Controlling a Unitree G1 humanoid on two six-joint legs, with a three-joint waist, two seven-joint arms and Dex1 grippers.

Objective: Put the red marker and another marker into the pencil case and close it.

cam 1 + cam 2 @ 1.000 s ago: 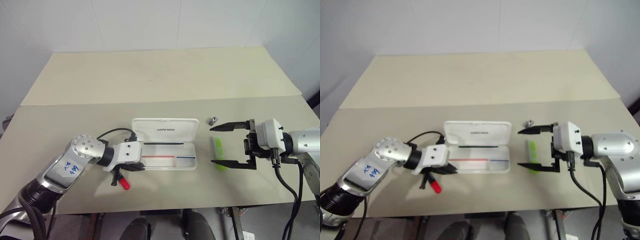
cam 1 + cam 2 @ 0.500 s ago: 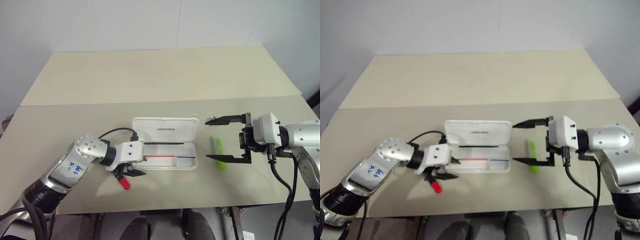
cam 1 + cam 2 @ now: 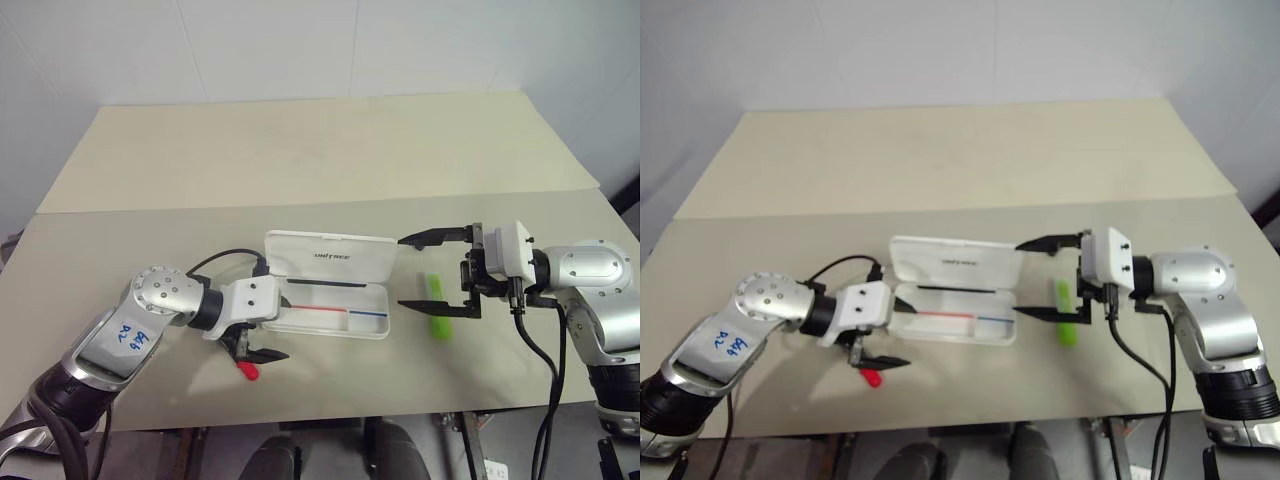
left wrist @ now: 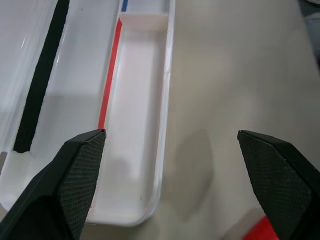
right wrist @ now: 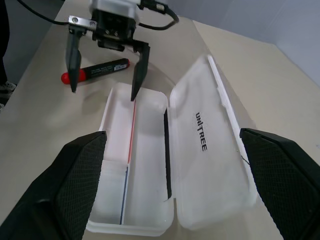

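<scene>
Beige tabletop (image 3: 300, 160) holds the white hard-plastic hinged pencil case (image 3: 335, 312), lid open, tray empty. Left gripper (image 3: 255, 352) jaws wide, empty, over the black-barrelled red-capped marker (image 5: 95, 69) lying on the table just beside the case — not in. Right gripper (image 3: 430, 272) wide, empty, near the chunky lime-green highlighter (image 3: 438, 318). Step: loading markers; next, probably regrasp the red one.

Red marker (image 3: 245, 367) barrel hidden under left claw (image 3: 262, 343).

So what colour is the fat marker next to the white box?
Bright lime green, the highlighter; clearest in the left eye view.
</scene>
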